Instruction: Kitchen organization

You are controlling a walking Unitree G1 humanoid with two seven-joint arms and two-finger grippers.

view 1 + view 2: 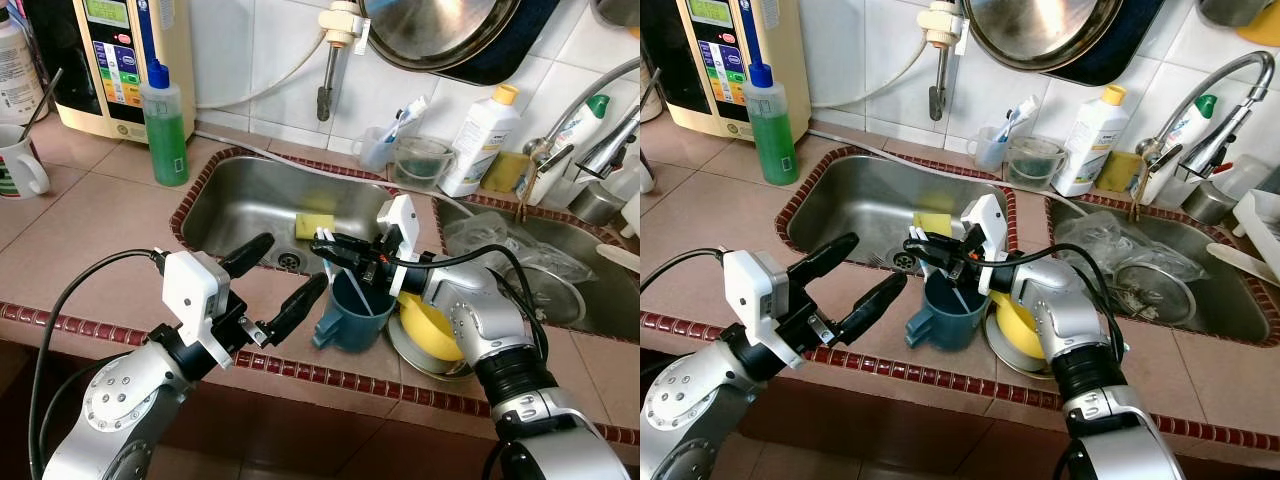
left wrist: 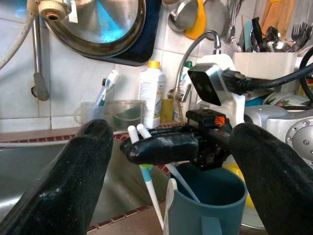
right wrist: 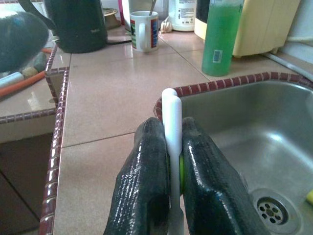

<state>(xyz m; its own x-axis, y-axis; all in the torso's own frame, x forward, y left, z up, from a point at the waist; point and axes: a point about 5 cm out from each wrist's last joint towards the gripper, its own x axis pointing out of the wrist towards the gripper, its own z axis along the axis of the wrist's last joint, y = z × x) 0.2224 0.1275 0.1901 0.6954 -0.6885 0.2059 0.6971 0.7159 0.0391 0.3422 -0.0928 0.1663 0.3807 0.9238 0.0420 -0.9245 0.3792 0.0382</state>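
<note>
Left gripper: jaws wide, hovering over the tiled table edge, just beside the blue plastic mug.
Right gripper: jaws clamped on white-handled toothbrushes, directly above the mug.
Yellow bowl: touching the mug.
Steel sink: behind, containing a yellow sponge.

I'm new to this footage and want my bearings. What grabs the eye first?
The right gripper pinches a white toothbrush over the blue cup on the counter's front edge. The left gripper hangs open beside that cup. Behind them lie the steel sink and a green soap bottle.
</note>
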